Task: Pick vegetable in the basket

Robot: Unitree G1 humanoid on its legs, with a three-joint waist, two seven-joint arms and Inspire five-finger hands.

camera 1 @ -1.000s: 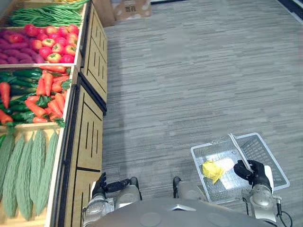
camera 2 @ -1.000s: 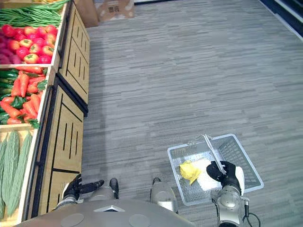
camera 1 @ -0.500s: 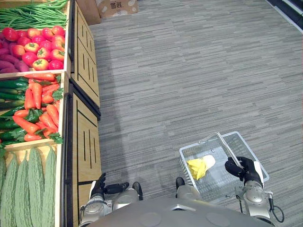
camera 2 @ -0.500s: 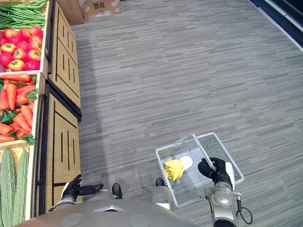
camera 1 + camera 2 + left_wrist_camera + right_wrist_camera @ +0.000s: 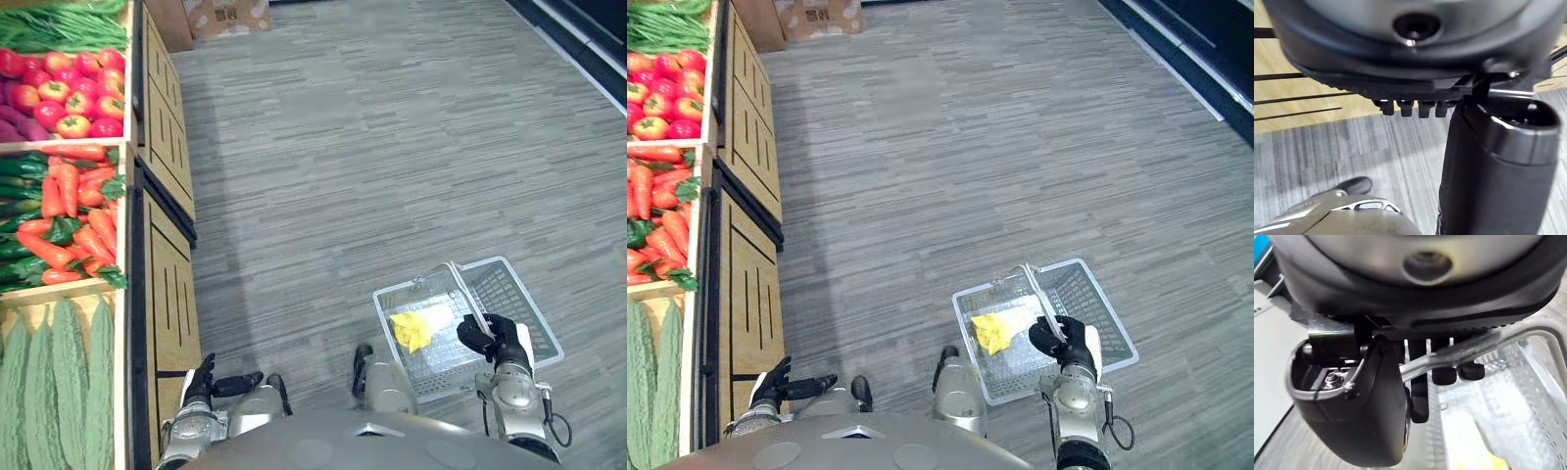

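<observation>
A clear mesh basket (image 5: 519,323) hangs at my lower right over the carpet. My right hand (image 5: 496,338) is shut on the basket's handle (image 5: 458,286); in the right wrist view the fingers (image 5: 1442,369) curl round the handle bar (image 5: 1488,345). A yellow vegetable (image 5: 415,329) lies in the basket's left part. My left hand (image 5: 202,384) hangs low beside the wooden stand (image 5: 167,264), fingers relaxed and holding nothing. The stand's bins hold carrots (image 5: 73,211), tomatoes (image 5: 59,93), green beans (image 5: 59,22), cucumbers (image 5: 20,191) and bitter gourds (image 5: 59,382).
A cardboard box (image 5: 230,15) sits on the floor past the stand's far end. A dark fixture (image 5: 578,34) runs along the upper right corner. Grey striped carpet (image 5: 372,147) spreads between the stand and the basket.
The whole view has shifted, so the stand sits further left and the dark fixture has come in at upper right. My right hand keeps its hold on the handle; the basket has swung slightly.
</observation>
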